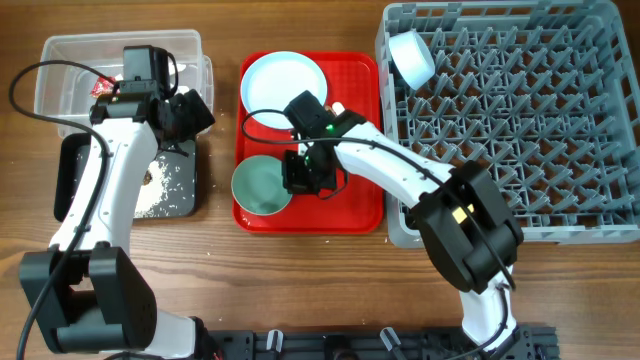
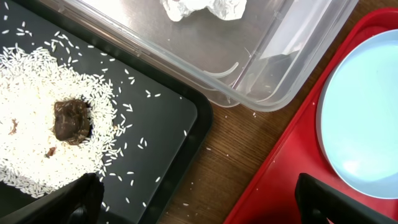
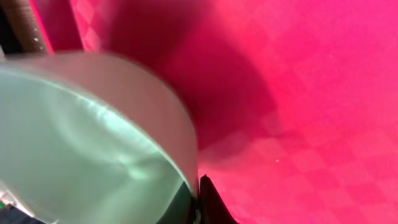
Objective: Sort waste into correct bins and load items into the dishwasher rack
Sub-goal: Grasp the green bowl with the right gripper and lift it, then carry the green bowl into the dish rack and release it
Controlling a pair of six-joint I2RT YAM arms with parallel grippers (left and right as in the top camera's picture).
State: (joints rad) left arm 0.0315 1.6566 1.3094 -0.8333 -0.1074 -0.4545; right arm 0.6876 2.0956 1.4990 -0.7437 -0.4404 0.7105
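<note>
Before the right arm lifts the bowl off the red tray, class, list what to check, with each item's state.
1. Right gripper at bowl rim: ok.
2. Fingers closed on the rim: cannot tell.
3. Bowl empty: ok.
4. Dishwasher rack has free pegs: ok, only a second bowl in its corner.
5. Left gripper open, holding nothing, away from the bowl: ok.

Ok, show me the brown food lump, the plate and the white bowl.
brown food lump (image 2: 71, 121), left wrist view, its middle.
plate (image 1: 275, 78), overhead view, its bare centre.
white bowl (image 1: 412, 57), overhead view, its middle.
</note>
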